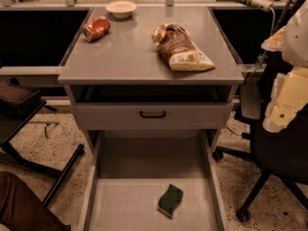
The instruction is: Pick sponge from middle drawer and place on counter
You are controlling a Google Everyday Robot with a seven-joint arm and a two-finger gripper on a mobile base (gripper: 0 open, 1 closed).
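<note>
The sponge [170,200], dark green on top with a yellowish underside, lies flat on the floor of the middle drawer [120,208]. The drawer stands open at the bottom centre of the frame, and the sponge sits a little right of its midline, apart from both side rails. Just above it, the upper drawer front [110,115] with its black handle [153,114] is closed.

The counter [130,57] fills the upper centre. A brown and cream snack bag [182,47] lies right of its middle, a red soda can [96,28] lies on its side toward the upper left, and a pale bowl [121,8] sits near the back edge. The front left stretch of the counter is bare (the likeliest landing spot).

The gripper [281,112] shows only as cream and white shapes at the right edge of the frame, level with the counter, in front of a black office chair [281,153] and well apart from the sponge. It is open, and nothing is seen in its hold.

By this reading the pick has not begun: the drawer is open and the approach is the step in hand. The next move calls for a reach down and left into the drawer, a grasp across the sponge's narrow wavy sides, then a lift clear of the closed drawer front.
</note>
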